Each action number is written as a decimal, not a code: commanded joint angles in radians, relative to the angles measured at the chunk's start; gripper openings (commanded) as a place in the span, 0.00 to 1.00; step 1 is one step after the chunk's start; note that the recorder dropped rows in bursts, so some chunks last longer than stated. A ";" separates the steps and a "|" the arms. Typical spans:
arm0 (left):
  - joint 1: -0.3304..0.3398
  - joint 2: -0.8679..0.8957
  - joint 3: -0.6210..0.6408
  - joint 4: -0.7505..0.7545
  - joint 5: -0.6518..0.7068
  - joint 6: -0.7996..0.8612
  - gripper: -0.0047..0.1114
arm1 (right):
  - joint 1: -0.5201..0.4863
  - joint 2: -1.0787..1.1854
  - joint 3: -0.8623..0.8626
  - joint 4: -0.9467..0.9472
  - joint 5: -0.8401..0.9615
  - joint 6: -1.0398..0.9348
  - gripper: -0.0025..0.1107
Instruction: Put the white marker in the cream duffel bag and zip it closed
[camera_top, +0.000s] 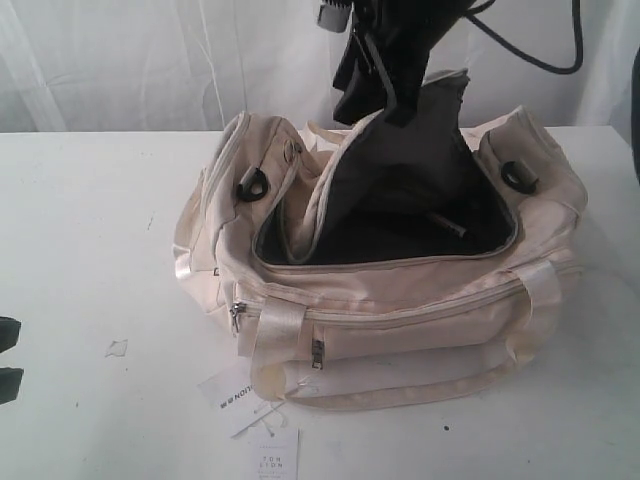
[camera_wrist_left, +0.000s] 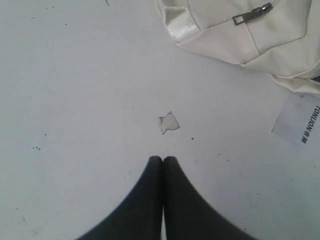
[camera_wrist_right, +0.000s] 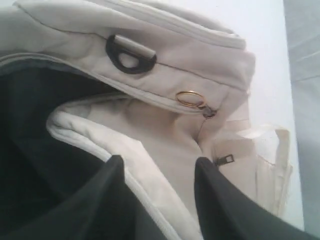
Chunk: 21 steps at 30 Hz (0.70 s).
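The cream duffel bag (camera_top: 400, 300) lies on the white table with its top open and its dark lining (camera_top: 390, 200) showing. A slim dark-ended stick (camera_top: 447, 224) lies inside on the lining; I cannot tell whether it is the white marker. My right gripper (camera_wrist_right: 159, 160) hangs over the bag's back, open, with the edge of the raised top flap (camera_wrist_right: 150, 150) between its fingers; it shows in the exterior view as the right gripper (camera_top: 368, 95). A gold ring zipper pull (camera_wrist_right: 190, 98) sits just beyond it. My left gripper (camera_wrist_left: 163, 159) is shut and empty above bare table.
Two white paper hang tags (camera_top: 240, 395) (camera_top: 272, 450) lie in front of the bag. A small paper scrap (camera_wrist_left: 169, 122) sits on the table near my left gripper. A black end ring (camera_top: 518, 175) and a front pocket zipper (camera_top: 317, 350) show on the bag. Cables hang behind.
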 joint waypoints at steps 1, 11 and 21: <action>-0.030 -0.001 0.008 -0.016 -0.002 -0.011 0.04 | 0.000 0.004 0.101 0.021 0.004 -0.077 0.40; -0.031 -0.001 0.008 -0.016 0.009 -0.036 0.04 | 0.053 0.019 0.200 0.003 -0.057 -0.137 0.38; -0.031 -0.001 0.008 -0.016 0.016 -0.038 0.04 | 0.089 0.022 0.251 -0.126 -0.125 -0.064 0.13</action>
